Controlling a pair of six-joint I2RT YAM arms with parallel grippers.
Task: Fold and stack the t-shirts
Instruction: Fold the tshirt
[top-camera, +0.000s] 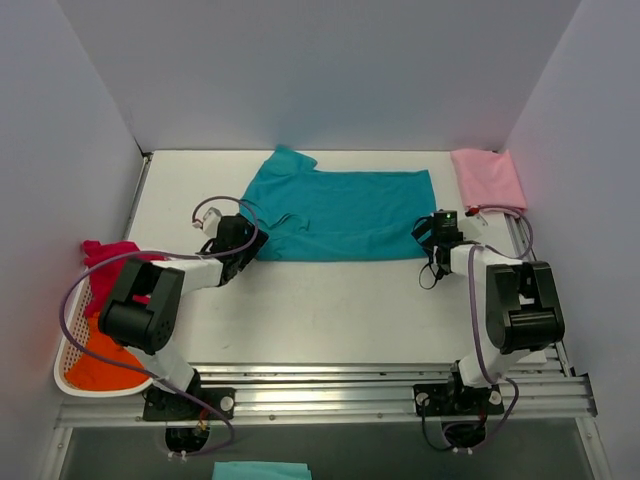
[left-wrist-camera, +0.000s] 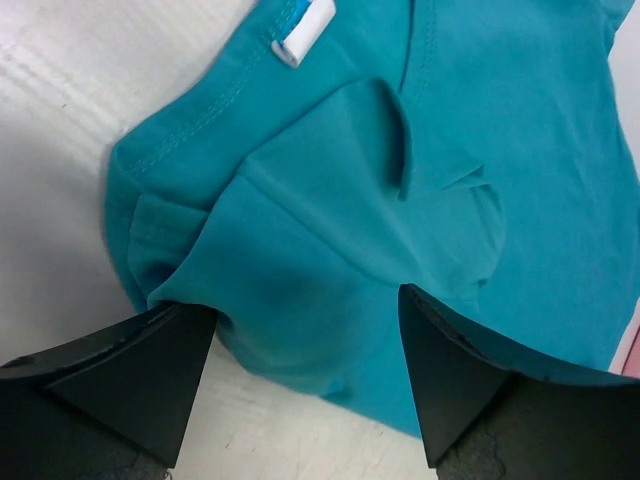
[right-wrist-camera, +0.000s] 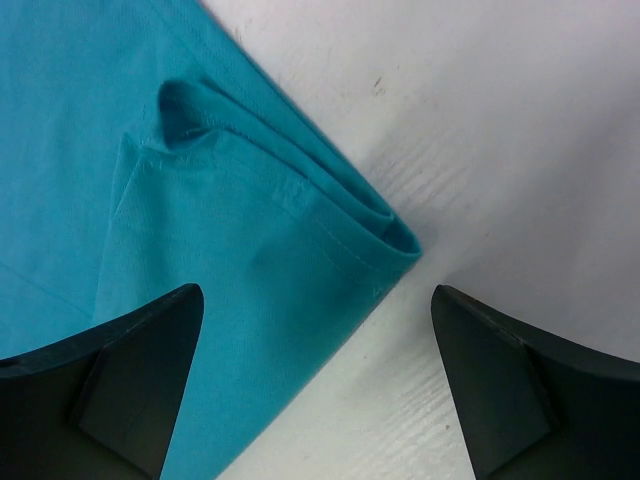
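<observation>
Left gripper (left-wrist-camera: 300, 300) wide apart over teal t-shirt (top-camera: 345, 210) collar bunch; right gripper (right-wrist-camera: 315, 290) likewise (hem corner).

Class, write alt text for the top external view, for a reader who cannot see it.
A teal t-shirt lies spread on the table, left claw at its near-left corner, right claw at its near-right. A folded pink t-shirt sits far right; a white basket at left holds a red t-shirt and an orange t-shirt.

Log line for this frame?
step: fold teal shirt | left gripper: open, straddling its near-left edge | right gripper: open, straddling its near-right corner | pink shirt: folded, far right
</observation>
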